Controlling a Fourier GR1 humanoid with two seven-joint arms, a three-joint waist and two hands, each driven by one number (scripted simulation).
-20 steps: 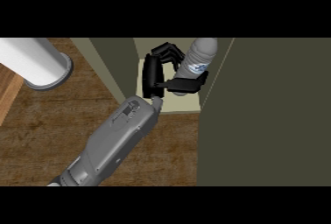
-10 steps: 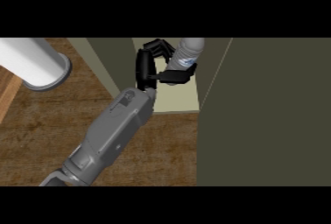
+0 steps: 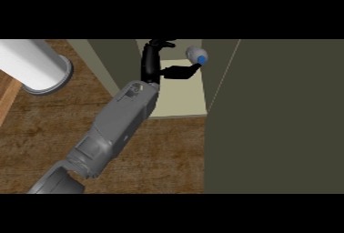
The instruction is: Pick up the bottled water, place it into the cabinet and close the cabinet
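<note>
The bottled water [image 3: 196, 54], pale with a blue mark, is tipping toward me inside the cabinet. My left hand [image 3: 152, 63] reaches into the cabinet from the lower left. Its fingers [image 3: 156, 45] point up and away to the left of the bottle, with a gap between them and it. Only the thumb tip [image 3: 191, 69] reaches the bottle's lower side. The hand is open. The cabinet's dark door [image 3: 282, 118] stands open at the right. My right hand does not show.
A white cylinder [image 3: 30, 63] lies on the wooden counter [image 3: 40, 136] at the upper left. The cabinet's dark left wall [image 3: 114, 59] stands close beside my forearm [image 3: 114, 127]. The open door fills the right side of the view.
The left hand has gone deeper into the cabinet with the bottle. Its fingers, curled round the bottle before, have straightened and come away from it.
</note>
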